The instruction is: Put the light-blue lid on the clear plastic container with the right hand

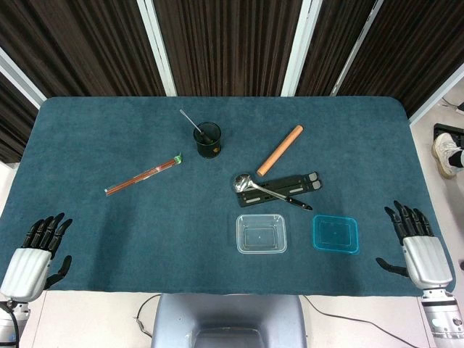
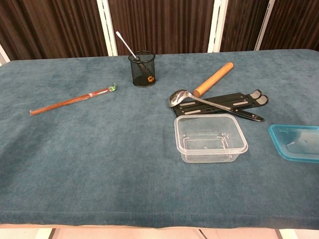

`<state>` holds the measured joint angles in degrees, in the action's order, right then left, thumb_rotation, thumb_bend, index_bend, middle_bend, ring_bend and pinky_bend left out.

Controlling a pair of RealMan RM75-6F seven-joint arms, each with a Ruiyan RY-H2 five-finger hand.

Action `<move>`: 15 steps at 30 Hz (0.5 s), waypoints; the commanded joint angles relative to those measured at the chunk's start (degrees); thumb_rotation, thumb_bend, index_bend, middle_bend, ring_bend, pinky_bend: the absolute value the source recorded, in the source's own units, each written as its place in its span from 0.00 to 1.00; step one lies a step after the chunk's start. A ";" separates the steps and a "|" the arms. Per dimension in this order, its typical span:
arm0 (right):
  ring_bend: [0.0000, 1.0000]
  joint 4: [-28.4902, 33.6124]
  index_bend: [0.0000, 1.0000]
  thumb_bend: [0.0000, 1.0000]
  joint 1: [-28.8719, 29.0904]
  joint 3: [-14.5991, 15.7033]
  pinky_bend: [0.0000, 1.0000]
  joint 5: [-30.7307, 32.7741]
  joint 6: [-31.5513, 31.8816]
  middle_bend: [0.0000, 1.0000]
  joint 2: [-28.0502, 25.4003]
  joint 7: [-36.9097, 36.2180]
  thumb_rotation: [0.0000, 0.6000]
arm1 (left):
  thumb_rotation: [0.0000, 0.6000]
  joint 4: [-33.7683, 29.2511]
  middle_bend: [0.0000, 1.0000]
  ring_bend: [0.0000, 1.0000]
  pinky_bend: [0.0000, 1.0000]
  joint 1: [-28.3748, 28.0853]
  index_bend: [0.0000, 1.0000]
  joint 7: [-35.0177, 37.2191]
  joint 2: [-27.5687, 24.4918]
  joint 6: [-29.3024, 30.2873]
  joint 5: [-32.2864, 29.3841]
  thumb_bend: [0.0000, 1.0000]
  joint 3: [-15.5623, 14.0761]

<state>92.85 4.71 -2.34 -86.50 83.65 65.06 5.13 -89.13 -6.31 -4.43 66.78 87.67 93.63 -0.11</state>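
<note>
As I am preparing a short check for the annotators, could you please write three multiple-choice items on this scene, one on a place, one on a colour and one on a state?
1. Where does the light-blue lid lie?
A. On the clear plastic container
B. On the table, beside the container on the side of the right robot hand
C. In the mesh cup

2. What colour is the rolling pin?
A. Orange-brown
B. White
C. Green

3. What is the state of the right robot hand?
A. Holding the lid
B. Open, holding nothing
C. Pressing on the container

Answers:
1 B, the lid rests on the cloth apart from the container.
2 A, its colour is plain in both views.
3 B, its fingers are spread at the table's edge.
</note>
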 commanded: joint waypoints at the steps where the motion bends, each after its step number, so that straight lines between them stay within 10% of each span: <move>1: 0.00 -0.11 0.00 0.11 0.15 -0.05 0.00 0.21 -0.35 0.00 0.14 0.20 1.00 | 1.00 -0.02 0.00 0.00 0.09 -0.08 0.00 0.16 -0.04 -0.08 0.01 0.44 0.02; 10: 0.00 -1.35 0.00 0.11 1.62 -1.06 0.00 2.72 -3.75 0.00 0.63 -2.89 1.00 | 1.00 -0.24 0.00 0.00 0.09 -0.80 0.00 0.95 -0.12 -0.91 0.00 0.44 0.24; 15: 0.00 -5.67 0.00 0.11 9.71 -3.06 0.00 11.55 -23.45 0.00 0.87 -10.34 1.00 | 1.00 -0.32 0.00 0.00 0.10 -1.56 0.00 1.18 -0.20 -2.72 -1.26 0.44 0.54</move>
<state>90.17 8.74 -3.89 -80.98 73.23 65.86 0.38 -89.39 -7.73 -3.18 66.62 85.12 92.53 0.36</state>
